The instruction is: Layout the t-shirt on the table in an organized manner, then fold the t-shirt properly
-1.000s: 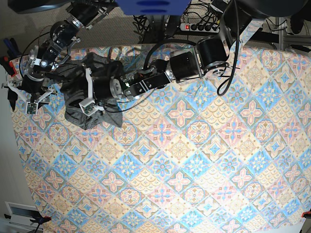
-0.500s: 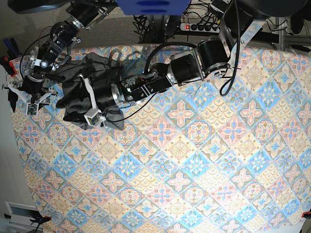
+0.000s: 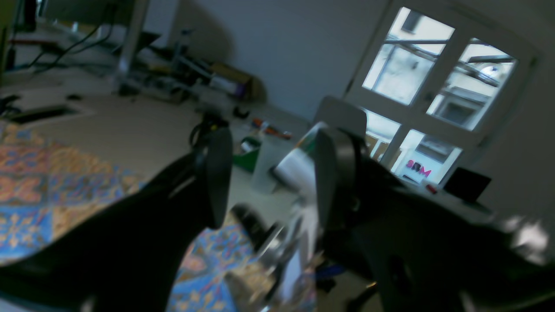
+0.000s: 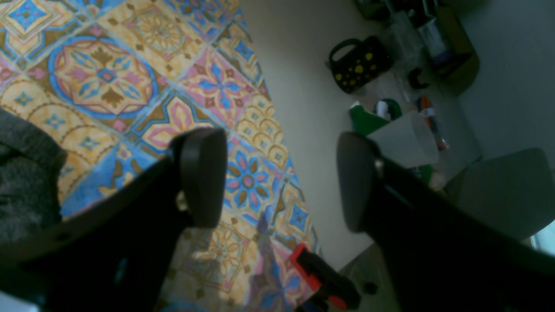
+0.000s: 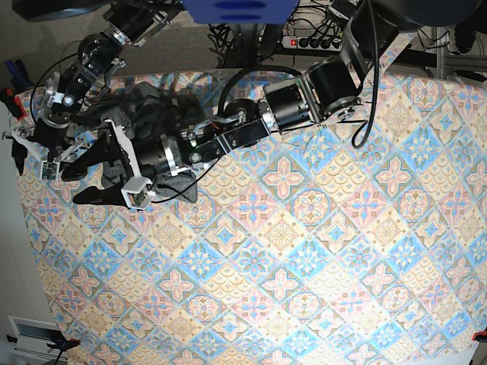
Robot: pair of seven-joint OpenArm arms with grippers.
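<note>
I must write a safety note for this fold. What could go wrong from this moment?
1. The t-shirt lies bunched near the table corner; a careless pull could drag it over the edge.
2. Both grippers are open and hold nothing: the left gripper and right gripper sit close together and could collide.
3. The left arm hovers above the t-shirt and may snag it.

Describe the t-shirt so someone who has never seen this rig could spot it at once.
Find the table, covered in pastel blue, pink and cream tiles. At its far left corner, under both arms, lies the t-shirt, a crumpled dark-grey heap. It is the only plain, unpatterned cloth there.
</note>
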